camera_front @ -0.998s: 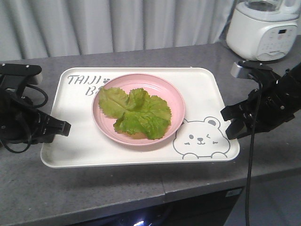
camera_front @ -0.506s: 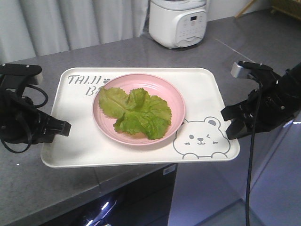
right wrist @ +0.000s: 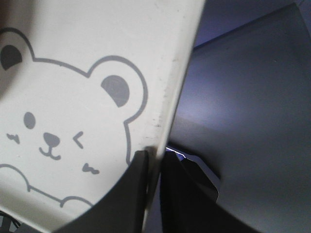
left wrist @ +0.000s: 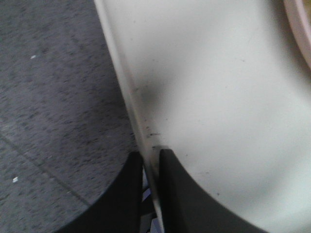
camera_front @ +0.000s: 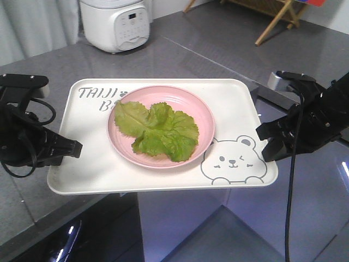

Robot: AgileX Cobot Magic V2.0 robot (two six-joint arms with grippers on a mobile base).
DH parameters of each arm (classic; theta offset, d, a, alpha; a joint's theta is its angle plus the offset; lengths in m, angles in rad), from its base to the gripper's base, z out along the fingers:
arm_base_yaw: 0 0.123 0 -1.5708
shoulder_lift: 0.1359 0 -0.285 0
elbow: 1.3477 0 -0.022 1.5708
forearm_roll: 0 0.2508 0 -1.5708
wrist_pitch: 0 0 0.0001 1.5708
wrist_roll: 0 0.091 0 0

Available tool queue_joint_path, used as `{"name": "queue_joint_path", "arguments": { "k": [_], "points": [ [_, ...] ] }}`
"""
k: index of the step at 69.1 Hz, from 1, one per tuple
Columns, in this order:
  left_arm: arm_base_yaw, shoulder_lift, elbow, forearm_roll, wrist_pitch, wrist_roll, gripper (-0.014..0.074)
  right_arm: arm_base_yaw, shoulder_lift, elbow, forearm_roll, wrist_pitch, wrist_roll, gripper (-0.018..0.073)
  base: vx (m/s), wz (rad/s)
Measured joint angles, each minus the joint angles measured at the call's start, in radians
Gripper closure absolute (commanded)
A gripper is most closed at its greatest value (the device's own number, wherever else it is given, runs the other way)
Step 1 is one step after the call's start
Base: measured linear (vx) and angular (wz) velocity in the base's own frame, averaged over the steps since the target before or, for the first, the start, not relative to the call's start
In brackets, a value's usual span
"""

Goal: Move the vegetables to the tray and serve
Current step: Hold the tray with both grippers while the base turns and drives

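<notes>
The cream-white tray point(camera_front: 87, 164) with the bear drawing hangs level between my two grippers, partly past the counter's edge. On it sits a round pink plate point(camera_front: 203, 117) holding the vegetables point(camera_front: 158, 130), green crinkled lettuce leaves. My left gripper point(camera_front: 70, 148) is shut on the tray's left rim point(left wrist: 127, 92); its fingers point(left wrist: 175, 194) pinch the rim from both sides. At the other side my right gripper point(camera_front: 265, 143) is shut on the right rim point(right wrist: 177, 82), just beside the bear's ear.
A white kitchen appliance point(camera_front: 115, 23) stands on the grey counter point(camera_front: 180, 57) at the back. The counter edge runs under the tray's left part; below the right part is open floor point(camera_front: 229, 229). A wooden stand point(camera_front: 278, 16) is far back right.
The whole background has slid left behind the tray: the appliance went from top right to top left and the counter edge now lies under the tray. Both grips are unchanged.
</notes>
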Motion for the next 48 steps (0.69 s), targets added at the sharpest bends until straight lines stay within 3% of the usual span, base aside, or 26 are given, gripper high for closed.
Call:
{"name": "queue_joint_path", "arguments": {
  "k": [48],
  "points": [
    [0.0, 0.0, 0.0, 0.0, 0.0, 0.0, 0.0602, 0.0, 0.0, 0.0, 0.0, 0.001, 0.0, 0.0562, -0.02, -0.57]
  ]
}}
